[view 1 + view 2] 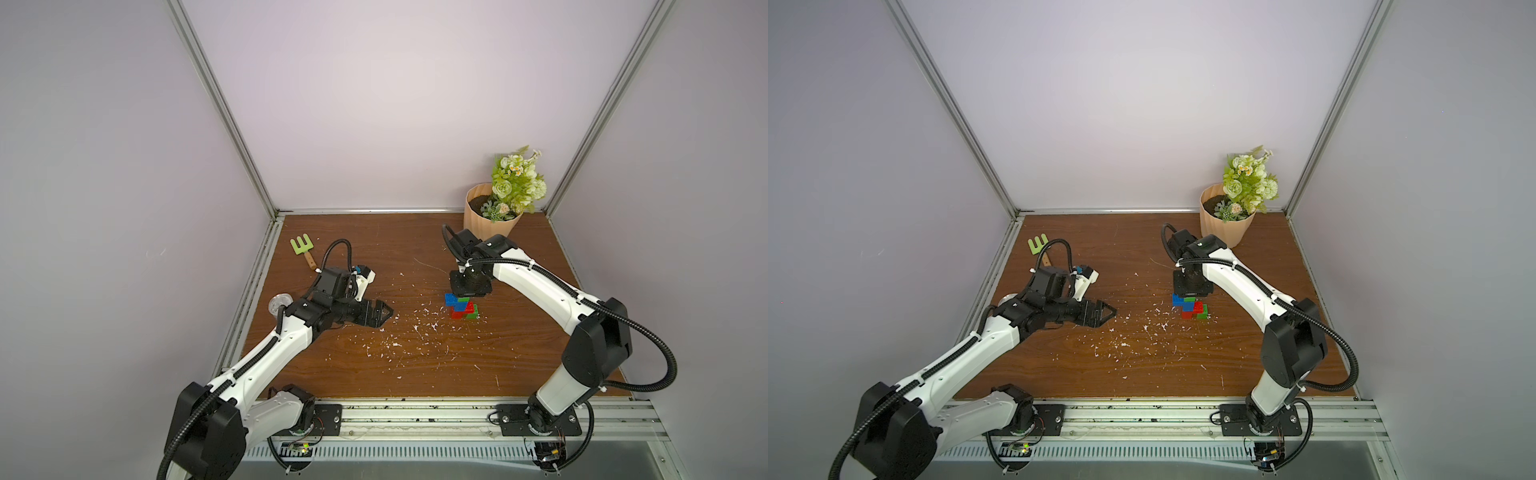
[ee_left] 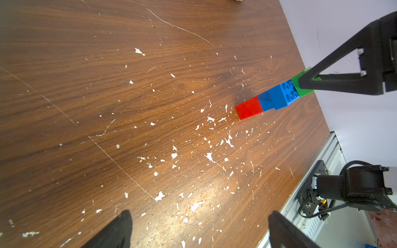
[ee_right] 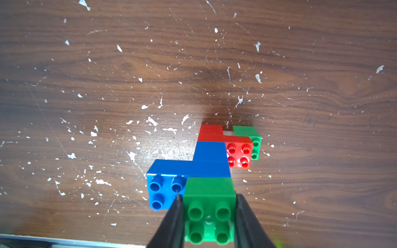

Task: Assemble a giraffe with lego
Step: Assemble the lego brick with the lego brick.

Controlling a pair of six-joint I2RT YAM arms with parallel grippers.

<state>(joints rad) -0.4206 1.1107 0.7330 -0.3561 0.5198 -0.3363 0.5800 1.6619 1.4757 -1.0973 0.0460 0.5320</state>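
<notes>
Nearest you, your left arm's fingers [image 2: 116, 234] stand wide apart and empty, low over the scuffed brown wood-grain bench [image 1: 415, 365], well left of the small multi-colour plastic-brick giraffe [image 1: 462, 307].

The giraffe stands upright on the bench: red and green legs, red body, blue neck, oblong blue head [image 3: 165, 189]. On the neck end of that head sits the square green studded brick [image 3: 209, 214], and your right arm's fingers [image 3: 171, 225] are clamped on its two sides from above. Whether it is pressed fully home I cannot tell.

This looks like the last piece. Push straight down, edges square to the head, so the studs bite evenly; a slanted push could lever the narrow stack over. Part the fingers before you lift, or the brick may come away with them.

Beyond the giraffe, a green toy rake with a wooden handle [image 1: 302, 248] lies far to its left, and a ribbed beige flowerpot [image 1: 482, 220] stands behind it to the right.
</notes>
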